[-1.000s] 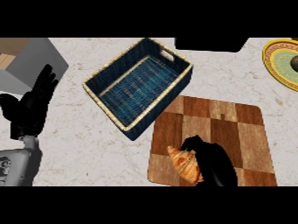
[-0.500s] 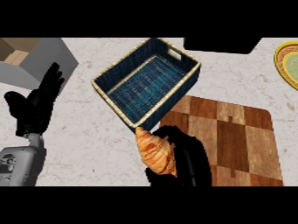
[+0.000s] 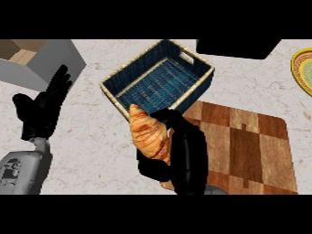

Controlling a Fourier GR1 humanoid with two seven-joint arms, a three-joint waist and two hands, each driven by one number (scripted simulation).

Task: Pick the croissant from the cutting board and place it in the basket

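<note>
**Croissant held at basket's near corner**

Croissant (image 3: 149,134) sits in the right hand (image 3: 182,160), fingers curled round it, its tip at the near corner of the blue basket (image 3: 195,80). Cutting board (image 3: 246,146) lies just right. Left hand (image 3: 42,107) rests open, fingers straight, at left.

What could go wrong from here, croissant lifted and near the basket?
1. The croissant sticks out well past the right hand, its tip at the basket near rim; it may catch the rim.
2. Released here, it would likely land on the rim or counter, not inside.
</note>
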